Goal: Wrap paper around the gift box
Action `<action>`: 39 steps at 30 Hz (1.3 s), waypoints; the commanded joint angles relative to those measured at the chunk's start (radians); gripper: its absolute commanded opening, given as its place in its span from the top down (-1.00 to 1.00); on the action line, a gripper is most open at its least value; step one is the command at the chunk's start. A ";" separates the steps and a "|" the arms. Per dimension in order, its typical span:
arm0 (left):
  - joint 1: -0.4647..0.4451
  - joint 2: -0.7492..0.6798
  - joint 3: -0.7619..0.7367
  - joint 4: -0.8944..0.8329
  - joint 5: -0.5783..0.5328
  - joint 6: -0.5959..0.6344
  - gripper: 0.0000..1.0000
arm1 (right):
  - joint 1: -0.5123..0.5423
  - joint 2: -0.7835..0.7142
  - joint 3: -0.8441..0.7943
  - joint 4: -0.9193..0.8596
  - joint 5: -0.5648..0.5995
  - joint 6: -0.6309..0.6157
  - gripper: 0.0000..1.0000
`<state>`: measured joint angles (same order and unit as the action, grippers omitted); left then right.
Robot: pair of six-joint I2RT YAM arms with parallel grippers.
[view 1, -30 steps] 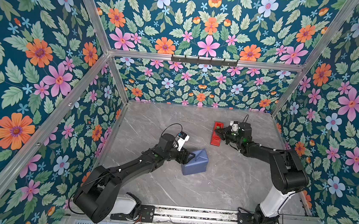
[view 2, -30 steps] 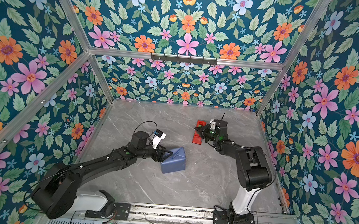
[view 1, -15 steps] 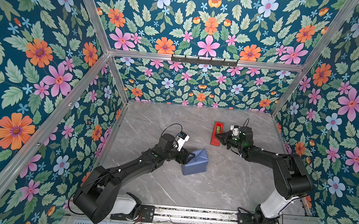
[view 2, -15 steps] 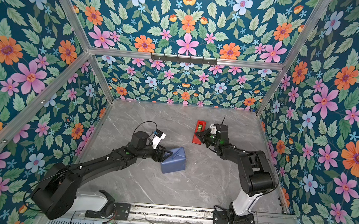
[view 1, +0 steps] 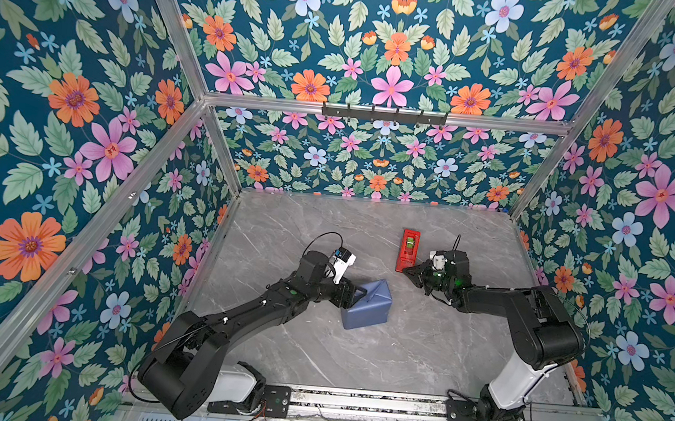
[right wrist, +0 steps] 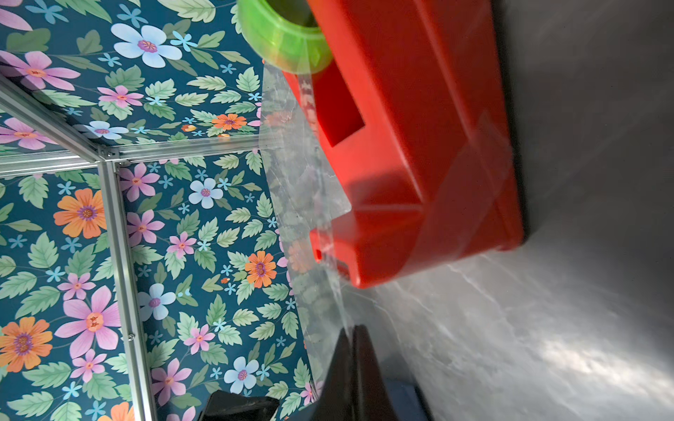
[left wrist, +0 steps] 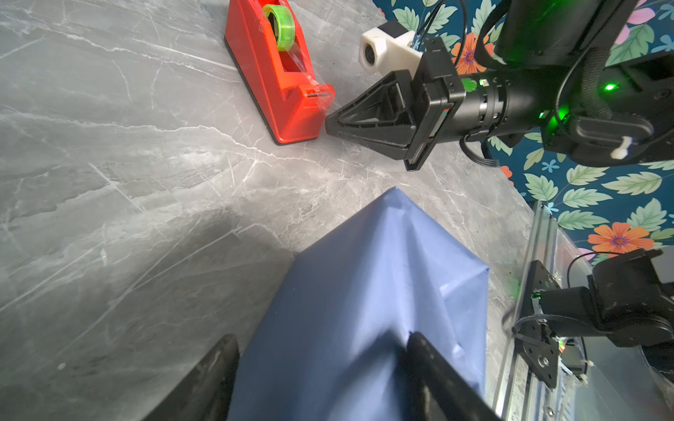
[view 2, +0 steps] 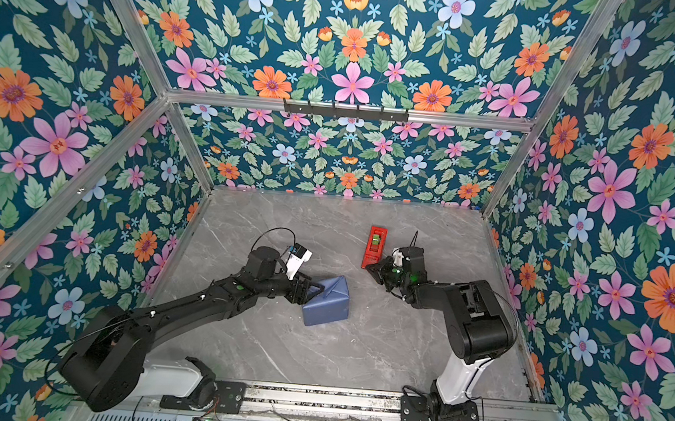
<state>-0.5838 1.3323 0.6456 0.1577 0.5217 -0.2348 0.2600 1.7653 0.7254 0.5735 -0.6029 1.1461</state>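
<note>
Robot test cell, floral walls [view 1: 85, 114], aluminium frame [view 1: 377, 113]

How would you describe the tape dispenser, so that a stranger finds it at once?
Look at the grey marble table, towards its far right part. The tape dispenser stands beside the right gripper. It is the only red thing, narrow, with a green roll; the wrapped box is blue.

Grey marble-look tabletop [view 1: 419, 352], pale veins running across it, filling the floor of the flowered booth in both top views. Sitting on it near the middle: the paper [view 1: 366, 310], slate-blue, folded up into a boxy parcel (creases showing on its faces). Farther back, well apart from that, a red tape dispenser [view 1: 408, 250] with its green roll [left wrist: 279, 27].
</note>
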 commanded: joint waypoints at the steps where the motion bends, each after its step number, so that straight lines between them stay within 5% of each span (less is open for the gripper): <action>1: -0.001 0.004 -0.005 -0.107 -0.016 0.028 -0.48 | 0.001 0.013 0.008 -0.057 0.019 -0.050 1.00; 21: -0.001 0.003 -0.008 -0.108 -0.016 0.026 -0.48 | -0.057 0.056 0.101 -0.344 0.122 -0.267 1.00; 30: -0.001 0.005 -0.007 -0.108 -0.016 0.027 -0.48 | -0.065 -0.212 -0.022 -0.353 -0.051 -0.329 1.00; 39: -0.001 0.012 -0.004 -0.108 -0.016 0.026 -0.48 | 0.003 -0.579 -0.075 -0.621 -0.219 -0.525 1.00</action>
<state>-0.5835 1.3361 0.6456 0.1612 0.5220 -0.2352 0.2363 1.2442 0.6384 0.0658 -0.7414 0.7208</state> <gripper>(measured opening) 0.740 0.049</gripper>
